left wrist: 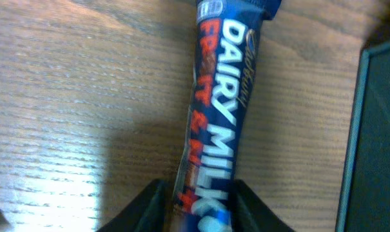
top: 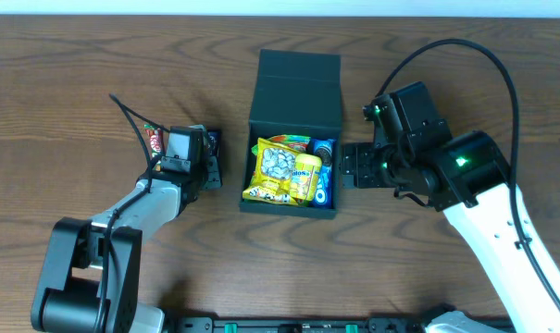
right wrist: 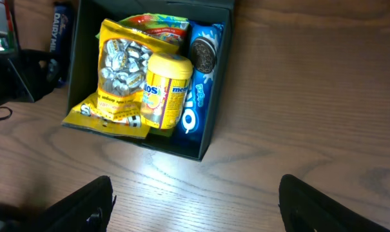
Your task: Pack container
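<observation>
The dark teal container (top: 298, 88) stands open mid-table, its flap lid folded back. Inside lie a yellow bag (top: 272, 166), a yellow tub (top: 305, 176), a blue Oreo pack (top: 324, 180) and a green-red packet. My left gripper (top: 210, 166) is just left of the box, shut on a blue Dairy Milk bar (left wrist: 220, 109) that lies on the wood. In the left wrist view the jaws (left wrist: 198, 206) press both sides of the bar. My right gripper (top: 349, 168) is open and empty, just right of the box. In the right wrist view (right wrist: 195, 206) it hovers over bare wood.
A red snack packet (top: 155, 139) lies on the table left of the left gripper. The container's side wall (left wrist: 375, 142) is close to the right of the bar. The box's right wall (right wrist: 175, 147) faces the right wrist camera.
</observation>
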{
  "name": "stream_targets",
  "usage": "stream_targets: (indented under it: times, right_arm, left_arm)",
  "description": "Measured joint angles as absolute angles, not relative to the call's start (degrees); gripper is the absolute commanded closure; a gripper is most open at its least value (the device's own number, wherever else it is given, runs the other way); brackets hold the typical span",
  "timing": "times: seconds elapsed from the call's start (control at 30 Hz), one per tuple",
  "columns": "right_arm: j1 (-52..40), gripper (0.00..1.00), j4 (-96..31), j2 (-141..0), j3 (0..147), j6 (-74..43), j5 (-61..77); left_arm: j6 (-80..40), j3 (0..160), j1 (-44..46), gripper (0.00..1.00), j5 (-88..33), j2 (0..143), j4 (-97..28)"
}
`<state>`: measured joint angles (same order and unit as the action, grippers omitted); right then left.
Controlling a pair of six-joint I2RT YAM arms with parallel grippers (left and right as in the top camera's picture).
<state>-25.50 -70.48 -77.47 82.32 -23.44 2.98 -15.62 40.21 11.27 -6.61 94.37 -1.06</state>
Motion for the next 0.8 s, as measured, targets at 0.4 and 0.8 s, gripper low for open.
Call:
stream_targets:
  times: [0.4, 0.8]
  right_arm:
    - [-22.9, 0.18, -71.5, -77.5, 82.3, -23.5, 1.6]
    - [-3.4, 0.18, -78.9, -77.5, 82.3, -23.5, 0.9]
  left_arm:
    - [-15.4, 44.0, 11.3, 0.94, -5.7, 93.9, -12.0]
    - [-16.5, 55.5, 23.2, 0.94, 1.0, 79.3, -26.8]
